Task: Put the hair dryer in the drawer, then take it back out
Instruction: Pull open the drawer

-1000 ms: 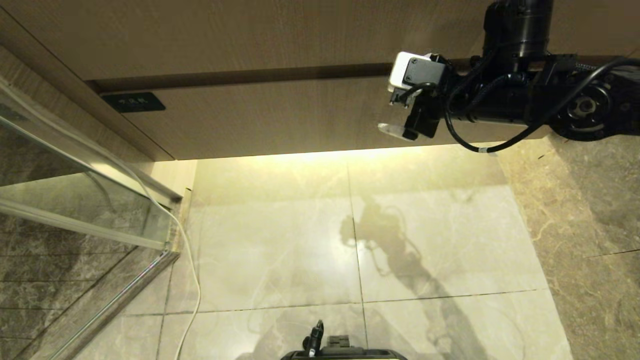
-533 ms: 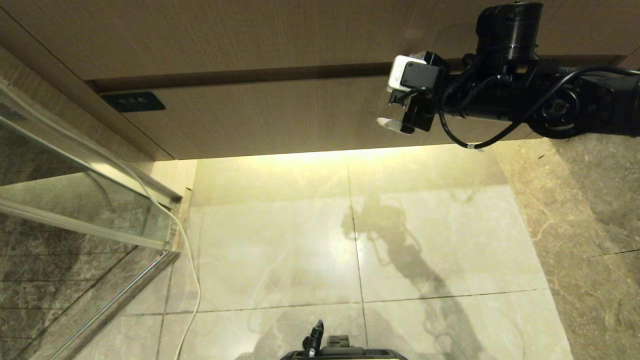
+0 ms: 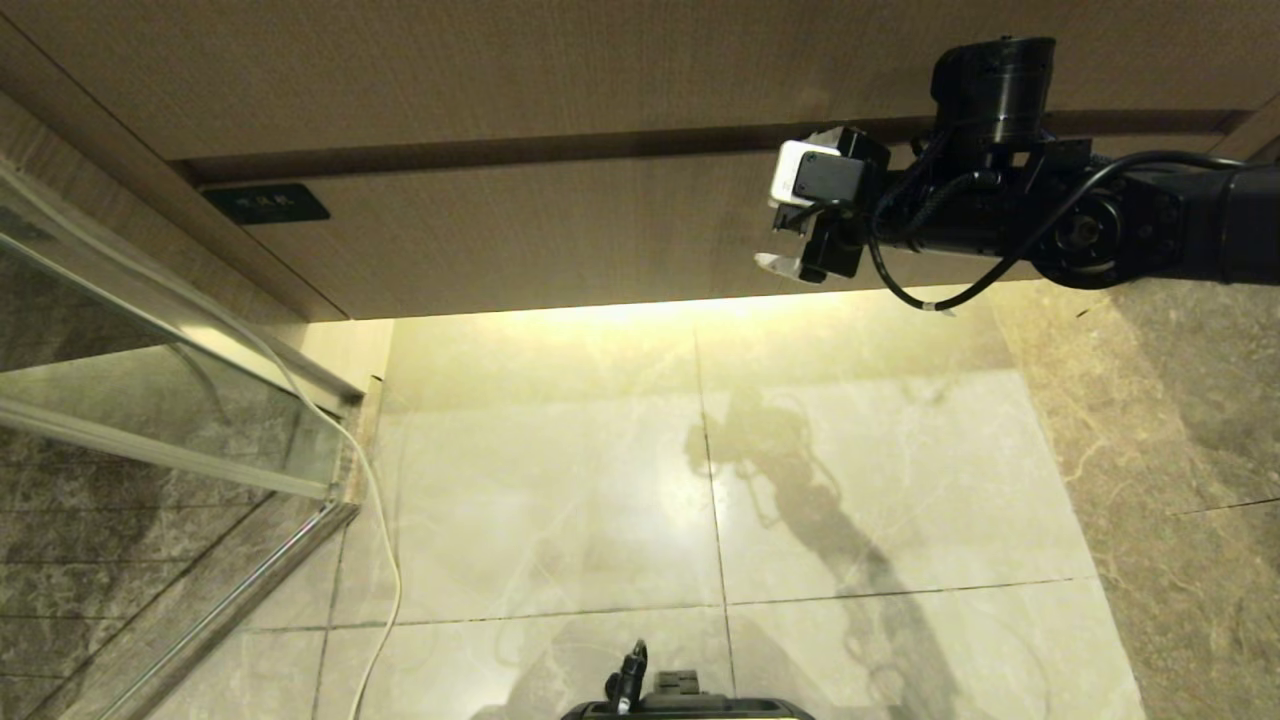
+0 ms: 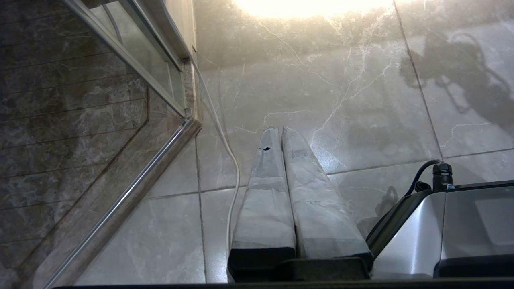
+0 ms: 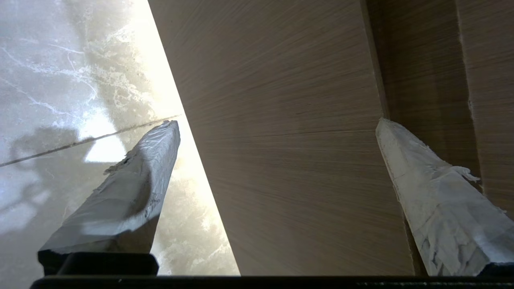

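While closed, drawer (image 3: 560,235): handleless front straddled by right claw (image 5: 277,124), spread wide, empty, one finger (image 5: 433,192) by upper seam. Hair dryer: nowhere in view. Left claw (image 4: 279,132): pressed together, parked over floor (image 3: 560,480). Risk: slipping off smooth edge, scraping veneer.

The drawer (image 3: 520,235) sits shut and flush under the upper wood-grain panel (image 3: 500,70), only a dark narrow seam between them. The right gripper (image 5: 277,128), fingers spread wide, hangs in front of the drawer front near its right end, one finger by the lower edge and one by the seam. Below, the lit marble floor (image 3: 700,470) lies open; a glass shower partition (image 3: 160,420) and a white cable (image 3: 375,520) hem in the left side.
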{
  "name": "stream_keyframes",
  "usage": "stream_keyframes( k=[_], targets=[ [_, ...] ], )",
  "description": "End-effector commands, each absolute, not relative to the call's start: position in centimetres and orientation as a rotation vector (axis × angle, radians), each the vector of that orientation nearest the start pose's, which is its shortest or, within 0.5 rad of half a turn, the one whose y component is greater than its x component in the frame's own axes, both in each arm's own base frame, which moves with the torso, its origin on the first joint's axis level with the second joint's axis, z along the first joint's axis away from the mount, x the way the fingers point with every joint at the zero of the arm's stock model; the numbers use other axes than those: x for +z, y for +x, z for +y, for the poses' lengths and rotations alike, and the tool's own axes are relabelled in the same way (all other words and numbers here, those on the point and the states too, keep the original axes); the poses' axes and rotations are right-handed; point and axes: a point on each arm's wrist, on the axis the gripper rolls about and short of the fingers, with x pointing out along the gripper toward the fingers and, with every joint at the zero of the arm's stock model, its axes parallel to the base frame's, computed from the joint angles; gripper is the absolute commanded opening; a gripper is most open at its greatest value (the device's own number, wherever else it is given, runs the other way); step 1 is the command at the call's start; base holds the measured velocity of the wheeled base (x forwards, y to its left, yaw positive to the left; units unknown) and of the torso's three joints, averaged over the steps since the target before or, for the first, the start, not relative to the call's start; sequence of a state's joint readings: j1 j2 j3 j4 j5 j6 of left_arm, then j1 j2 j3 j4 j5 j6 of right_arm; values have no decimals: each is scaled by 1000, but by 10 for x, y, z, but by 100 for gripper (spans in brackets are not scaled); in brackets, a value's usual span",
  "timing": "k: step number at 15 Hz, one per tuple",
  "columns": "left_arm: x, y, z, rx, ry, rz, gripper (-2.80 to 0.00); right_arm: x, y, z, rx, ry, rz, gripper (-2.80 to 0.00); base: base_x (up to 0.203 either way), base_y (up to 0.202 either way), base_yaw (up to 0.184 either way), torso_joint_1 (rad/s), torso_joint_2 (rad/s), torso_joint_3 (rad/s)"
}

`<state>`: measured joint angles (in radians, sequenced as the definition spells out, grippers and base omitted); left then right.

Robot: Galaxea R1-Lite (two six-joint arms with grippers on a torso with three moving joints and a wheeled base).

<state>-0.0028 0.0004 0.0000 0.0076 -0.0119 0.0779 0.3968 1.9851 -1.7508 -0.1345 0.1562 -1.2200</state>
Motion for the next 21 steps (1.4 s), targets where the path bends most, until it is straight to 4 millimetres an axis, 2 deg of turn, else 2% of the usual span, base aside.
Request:
stream_keyframes(
  k=[1, 4, 8, 12, 21],
  targets=[
    [74, -23, 0, -16, 78, 9, -280, 296, 380, 162, 534, -1201, -262, 0, 0, 0, 0, 0, 0, 0],
    [74, -23, 0, -14, 78, 9, -280, 300, 377, 157, 528, -1203, -257, 0, 0, 0, 0, 0, 0, 0],
    [75, -23, 0, -15, 78, 7, -280, 304, 361, 145, 548, -1211, -204, 0, 0, 0, 0, 0, 0, 0],
    [74, -23, 0, -16, 78, 9, -280, 307, 355, 142, 546, -1216, -199, 0, 0, 0, 0, 0, 0, 0],
    [74, -23, 0, -15, 78, 9, -280, 310, 361, 144, 526, -1211, -224, 0, 0, 0, 0, 0, 0, 0]
  ],
)
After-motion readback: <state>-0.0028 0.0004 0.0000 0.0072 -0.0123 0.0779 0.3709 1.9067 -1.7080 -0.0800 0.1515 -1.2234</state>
